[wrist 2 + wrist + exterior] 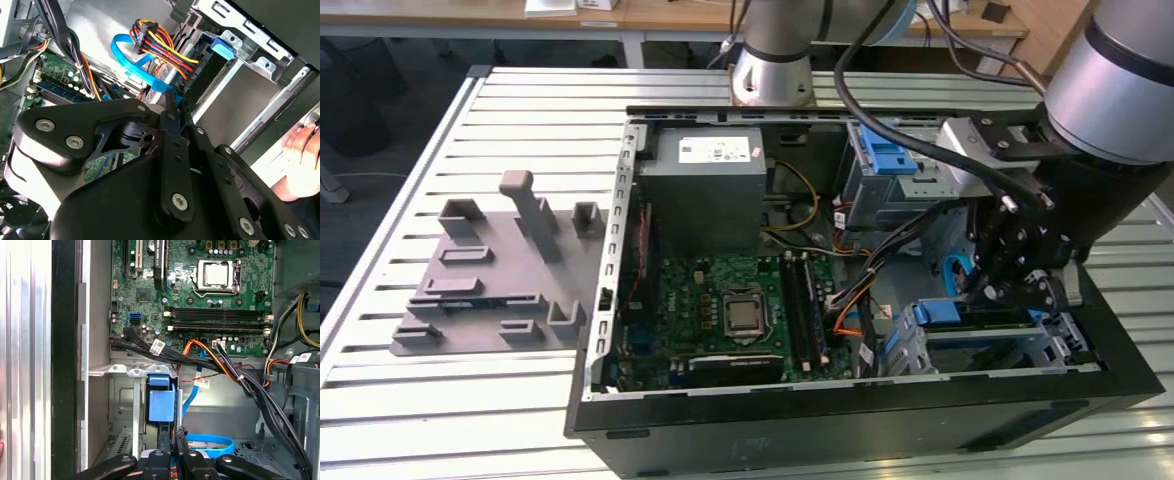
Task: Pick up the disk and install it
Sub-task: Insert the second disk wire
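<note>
Gripper (pixel 1017 292): inside the open computer case (pixel 854 420), fingers drawn together, most likely something between them.
Disk (pixel 162 405): seated upright in the metal drive cage (pixel 131 390), blue carrier showing, just beside the fingertips.

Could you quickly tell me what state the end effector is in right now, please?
End effector: closed, its fingers almost together down inside the computer case, just by the blue drive carrier in the drive cage; no grip on it can be confirmed.
</note>
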{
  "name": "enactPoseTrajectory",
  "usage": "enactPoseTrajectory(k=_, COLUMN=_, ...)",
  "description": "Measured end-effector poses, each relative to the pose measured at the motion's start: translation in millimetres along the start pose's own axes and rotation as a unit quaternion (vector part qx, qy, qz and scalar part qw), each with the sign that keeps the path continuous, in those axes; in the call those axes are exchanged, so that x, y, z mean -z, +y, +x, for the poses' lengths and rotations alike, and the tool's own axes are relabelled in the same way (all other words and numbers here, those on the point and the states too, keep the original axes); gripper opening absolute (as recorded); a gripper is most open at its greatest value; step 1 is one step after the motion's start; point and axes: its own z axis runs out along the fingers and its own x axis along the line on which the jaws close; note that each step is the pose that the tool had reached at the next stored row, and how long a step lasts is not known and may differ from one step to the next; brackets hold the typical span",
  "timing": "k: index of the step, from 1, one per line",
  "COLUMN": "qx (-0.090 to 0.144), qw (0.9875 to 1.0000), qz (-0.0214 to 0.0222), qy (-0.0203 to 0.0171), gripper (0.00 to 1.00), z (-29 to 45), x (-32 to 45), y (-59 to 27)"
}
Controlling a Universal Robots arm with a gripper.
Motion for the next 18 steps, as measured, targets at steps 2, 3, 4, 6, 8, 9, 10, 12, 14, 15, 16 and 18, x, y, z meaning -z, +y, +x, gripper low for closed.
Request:
enactPoseTrajectory(k=2, qx=0.0, qw=1.0, qz=0.0001, qy=-0.0001, gripper=0.16, z=0.5, x=-0.3, y=0.0)
enactPoseTrajectory(k=3, qx=0.0, qw=1.0, qz=0.0001, qy=-0.0001, gripper=0.16, z=0.6, x=-0.4, y=0.0)
enactPoseTrajectory(k=4, qx=0.0, qw=1.0, qz=0.0001, qy=0.0, gripper=0.16, z=0.7, x=-0.5, y=0.0)
enactPoseTrajectory(k=6, qx=0.0, qw=1.0, qz=0.0, qy=0.0, gripper=0.16, z=0.8, x=-0.8, y=-0.1)
enactPoseTrajectory(k=8, qx=0.0, qw=1.0, qz=0.0001, qy=0.0, gripper=0.16, z=0.8, x=-1.2, y=-0.2)
enactPoseTrajectory(k=9, qx=0.0, qw=1.0, qz=0.0001, qy=0.0, gripper=0.16, z=0.9, x=-1.5, y=-0.2)
enactPoseTrajectory(k=10, qx=0.0, qw=1.0, qz=0.0, qy=0.0, gripper=0.16, z=0.8, x=-1.7, y=-0.2)
enactPoseTrajectory(k=12, qx=0.0, qw=1.0, qz=0.0, qy=0.0, gripper=0.16, z=0.9, x=-2.0, y=-0.5)
enactPoseTrajectory(k=14, qx=0.0, qw=1.0, qz=0.0001, qy=-0.0003, gripper=0.16, z=0.9, x=-2.3, y=-1.1)
enactPoseTrajectory(k=15, qx=0.0, qw=1.0, qz=0.0001, qy=-0.0003, gripper=0.16, z=0.9, x=-2.4, y=-1.5)
enactPoseTrajectory(k=16, qx=0.0, qw=1.0, qz=0.0001, qy=-0.0004, gripper=0.16, z=0.9, x=-2.6, y=-1.9)
enactPoseTrajectory(k=18, qx=0.0, qw=1.0, qz=0.0001, qy=-0.0004, gripper=0.16, z=1.1, x=-2.9, y=-1.9)
